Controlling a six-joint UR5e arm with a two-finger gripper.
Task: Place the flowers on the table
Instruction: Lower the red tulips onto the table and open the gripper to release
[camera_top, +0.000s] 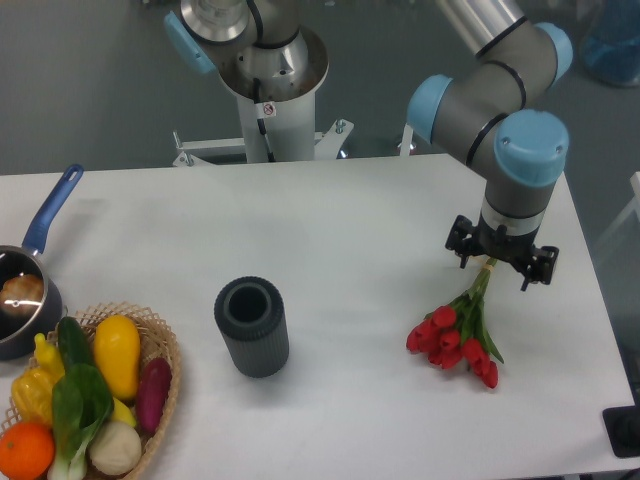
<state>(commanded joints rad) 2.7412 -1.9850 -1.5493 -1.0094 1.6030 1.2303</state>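
The flowers, a small bunch of red tulip buds with green stems, are at the right of the white table. The buds rest low, on or just above the tabletop. The stems slant up into my gripper, which hangs straight down over them and looks shut on the stem ends. The fingertips are mostly hidden under the wrist. A grey cylinder stands upright and empty near the table's middle front.
A wicker basket with vegetables and fruit sits at the front left corner. A pot with a blue handle stands behind it at the left edge. The robot's base is at the back.
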